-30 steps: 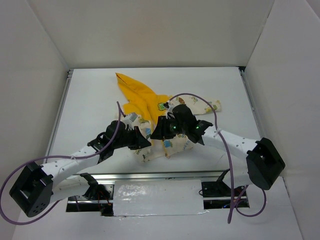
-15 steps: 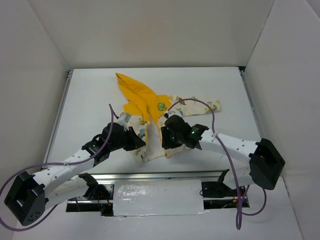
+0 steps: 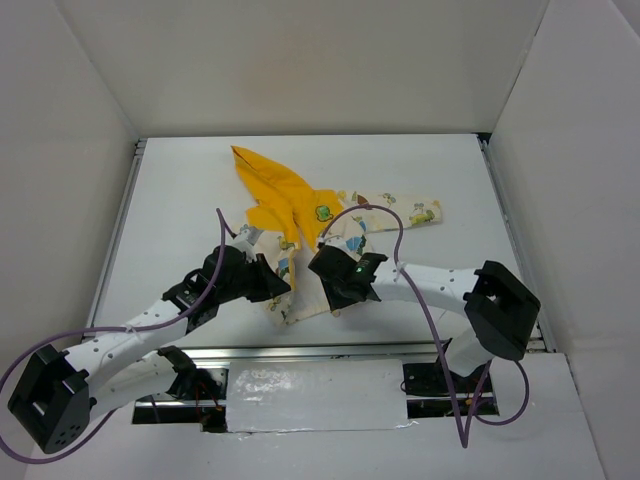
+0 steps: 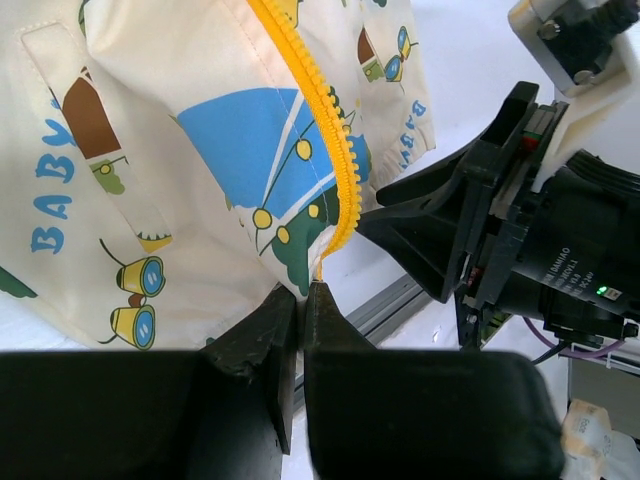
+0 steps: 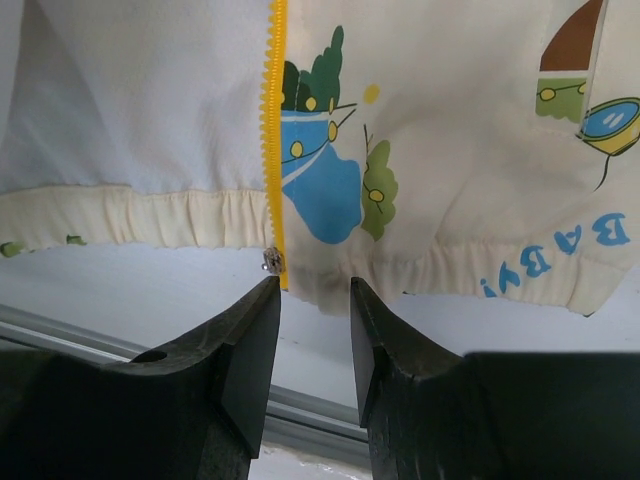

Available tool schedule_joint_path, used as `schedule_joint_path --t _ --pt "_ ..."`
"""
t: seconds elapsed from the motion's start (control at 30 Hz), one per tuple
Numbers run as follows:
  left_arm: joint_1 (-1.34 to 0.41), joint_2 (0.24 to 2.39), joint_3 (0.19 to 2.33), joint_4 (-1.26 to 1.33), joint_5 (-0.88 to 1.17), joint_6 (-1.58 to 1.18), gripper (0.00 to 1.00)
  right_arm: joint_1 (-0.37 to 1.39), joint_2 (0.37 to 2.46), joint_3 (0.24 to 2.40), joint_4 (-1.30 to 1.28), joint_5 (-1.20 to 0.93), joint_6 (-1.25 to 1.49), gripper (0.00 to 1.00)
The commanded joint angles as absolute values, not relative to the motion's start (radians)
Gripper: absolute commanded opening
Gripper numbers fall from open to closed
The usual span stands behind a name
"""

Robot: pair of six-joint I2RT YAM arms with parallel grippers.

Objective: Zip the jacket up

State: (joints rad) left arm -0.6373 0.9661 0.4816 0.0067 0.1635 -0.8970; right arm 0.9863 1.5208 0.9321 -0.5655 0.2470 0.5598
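from above, the jacket [image 3: 375, 215] lies mid-table with its yellow hood [image 3: 275, 190] pointing to 11 o'clock, and the left gripper [image 3: 278, 287] and right gripper [image 3: 325, 290] meet at its hem at 6 o'clock. in the left wrist view the left jaws are pressed almost together, pinching the bottom end of the yellow zipper strip [image 4: 330, 130]. in the right wrist view the right jaws stand a narrow gap apart, holding nothing, with the hem [image 5: 150, 215] at their tips and a small metal zipper piece [image 5: 270, 262] just above the 9 o'clock finger.
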Motion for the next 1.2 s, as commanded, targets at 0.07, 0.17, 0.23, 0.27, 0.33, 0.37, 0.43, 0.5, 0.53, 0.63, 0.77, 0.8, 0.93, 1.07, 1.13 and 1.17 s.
schedule_joint_path --t 0.07,0.17,0.23,0.27,0.33,0.37,0.43,0.5,0.53,0.63,0.77,0.8,0.93,1.07,1.13,1.17 --pt "-0.63 0.957 0.471 0.035 0.184 -0.893 0.0 0.994 1.542 0.962 -0.566 0.275 0.555 0.43" --pt "-0.63 0.963 0.471 0.04 0.19 -0.893 0.0 0.994 1.558 0.96 -0.551 0.252 0.554 0.43" --pt "-0.63 0.965 0.472 0.041 0.192 -0.891 0.0 0.996 1.568 0.959 -0.543 0.241 0.551 0.43" --pt "-0.63 0.966 0.472 0.04 0.189 -0.89 0.0 0.994 1.568 0.957 -0.54 0.238 0.549 0.42" --pt "-0.63 0.963 0.472 0.035 0.186 -0.888 0.0 0.994 1.577 0.953 -0.532 0.233 0.548 0.41" --pt "-0.63 0.963 0.471 0.034 0.184 -0.888 0.0 0.994 1.585 0.951 -0.531 0.233 0.546 0.4" --pt "-0.63 0.962 0.468 0.037 0.184 -0.89 0.0 0.994 1.595 0.948 -0.523 0.233 0.546 0.39" --pt "-0.63 0.962 0.465 0.04 0.186 -0.891 0.0 0.994 1.612 0.946 -0.517 0.233 0.549 0.38" --pt "-0.63 0.963 0.465 0.04 0.186 -0.891 0.0 0.993 1.617 0.948 -0.517 0.233 0.548 0.38" --pt "-0.63 0.963 0.465 0.037 0.187 -0.888 0.0 0.994 1.628 0.942 -0.505 0.236 0.551 0.39" --pt "-0.629 0.963 0.466 0.035 0.184 -0.888 0.0 0.994 1.652 0.946 -0.496 0.232 0.552 0.38" --pt "-0.629 0.963 0.466 0.035 0.184 -0.888 0.0 0.994 1.655 0.945 -0.491 0.23 0.552 0.36" --pt "-0.629 0.966 0.466 0.035 0.186 -0.888 0.0 0.994 1.67 0.945 -0.483 0.226 0.552 0.24" --pt "-0.629 0.968 0.463 0.034 0.184 -0.888 0.0 0.994 1.672 0.945 -0.482 0.229 0.555 0.07" --pt "-0.629 0.969 0.462 0.035 0.181 -0.888 0.0 0.994 1.655 0.942 -0.479 0.224 0.558 0.01" --pt "-0.629 0.969 0.462 0.035 0.181 -0.888 0.0 0.994 1.648 0.943 -0.477 0.224 0.558 0.0"
